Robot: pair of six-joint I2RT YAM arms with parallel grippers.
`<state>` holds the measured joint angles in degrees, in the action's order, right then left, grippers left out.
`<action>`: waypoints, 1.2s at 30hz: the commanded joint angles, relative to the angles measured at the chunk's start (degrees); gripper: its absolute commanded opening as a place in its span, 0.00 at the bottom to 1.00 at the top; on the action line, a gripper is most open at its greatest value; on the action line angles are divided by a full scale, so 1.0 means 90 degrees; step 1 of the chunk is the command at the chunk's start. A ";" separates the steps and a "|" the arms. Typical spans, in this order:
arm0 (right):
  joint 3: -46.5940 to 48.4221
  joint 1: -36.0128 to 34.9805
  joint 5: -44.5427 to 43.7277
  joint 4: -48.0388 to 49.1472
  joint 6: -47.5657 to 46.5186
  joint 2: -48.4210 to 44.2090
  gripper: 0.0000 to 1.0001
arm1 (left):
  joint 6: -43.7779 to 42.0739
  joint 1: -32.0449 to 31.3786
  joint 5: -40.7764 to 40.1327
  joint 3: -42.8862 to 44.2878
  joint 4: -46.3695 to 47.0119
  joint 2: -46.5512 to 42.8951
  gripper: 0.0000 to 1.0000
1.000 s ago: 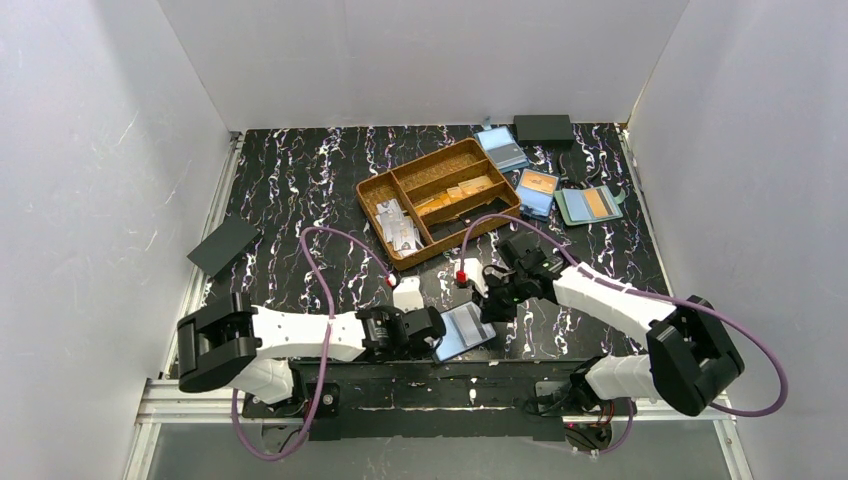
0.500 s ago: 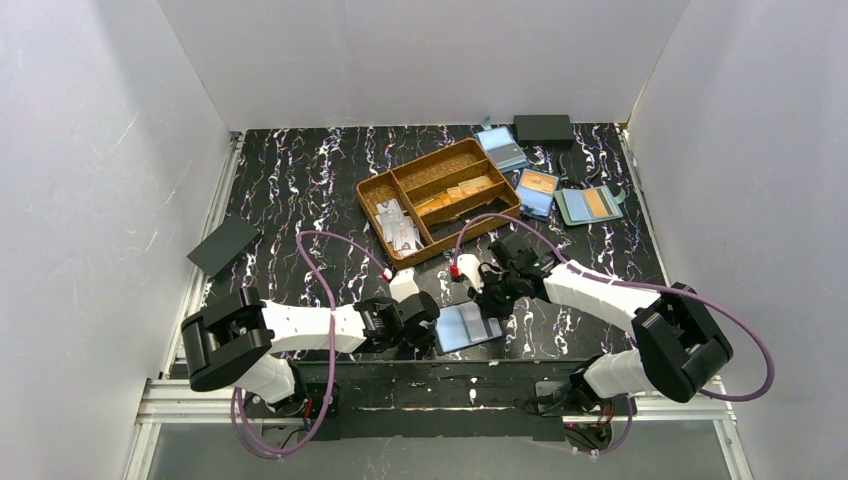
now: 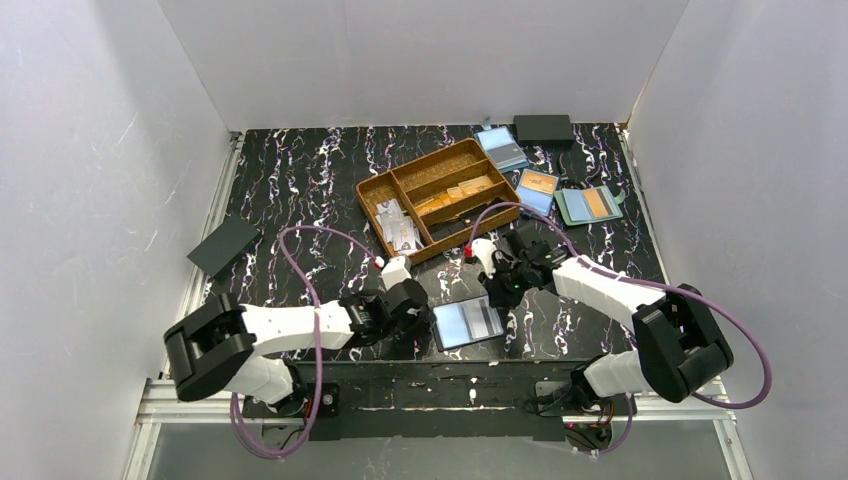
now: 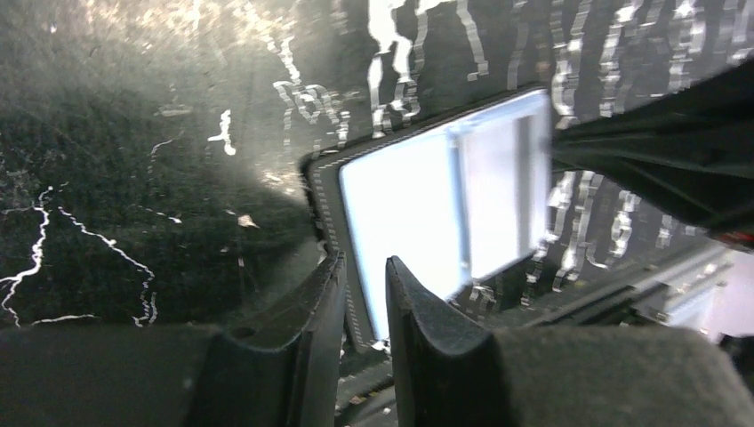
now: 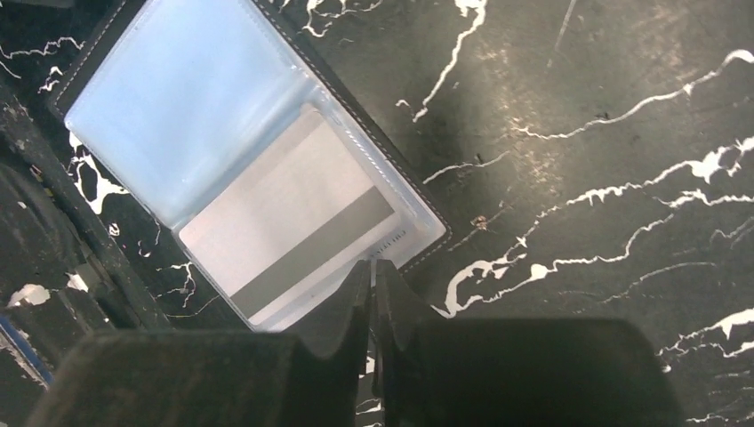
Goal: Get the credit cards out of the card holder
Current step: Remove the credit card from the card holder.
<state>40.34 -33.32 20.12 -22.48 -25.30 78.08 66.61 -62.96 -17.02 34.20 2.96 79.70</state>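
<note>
Just ahead of the arm bases, the small black bifold card holder lies open and flat on the black white-veined table, light blue lining up. A pale whitish plastic credit card with a grey stripe sits under a clear sleeve on one half. It is probably light, stiff and slick, best pinched at the pocket mouth and slid out while the floppy holder is pinned down.

The left gripper has its jaws narrowly apart with the holder's stitched edge running between them; whether they actually clamp it is unclear. The right gripper is closed on nothing, tips at the pocket's rim.

Farther back and well apart are a brown divided tray, a blue holder with an orange card and a grey-green bifold. None of them stands in the way.
</note>
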 commanded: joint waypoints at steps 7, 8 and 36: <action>0.0380 0.0204 0.1131 -0.0114 0.0134 -0.0288 0.29 | -0.0767 0.0003 0.0409 -0.0221 0.0183 -0.1134 0.37; 0.0386 0.0218 0.1191 -0.0124 0.0149 -0.0301 0.30 | -0.0748 -0.0005 0.0476 -0.0245 0.0238 -0.1140 0.40; 0.0261 0.1446 0.2442 0.0321 0.2596 0.0555 0.35 | -0.0614 -0.0212 0.1080 -0.0274 0.1646 -0.0165 0.44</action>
<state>41.45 -20.51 38.57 -18.13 -4.03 81.45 61.56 -64.51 -7.16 30.20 16.86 78.15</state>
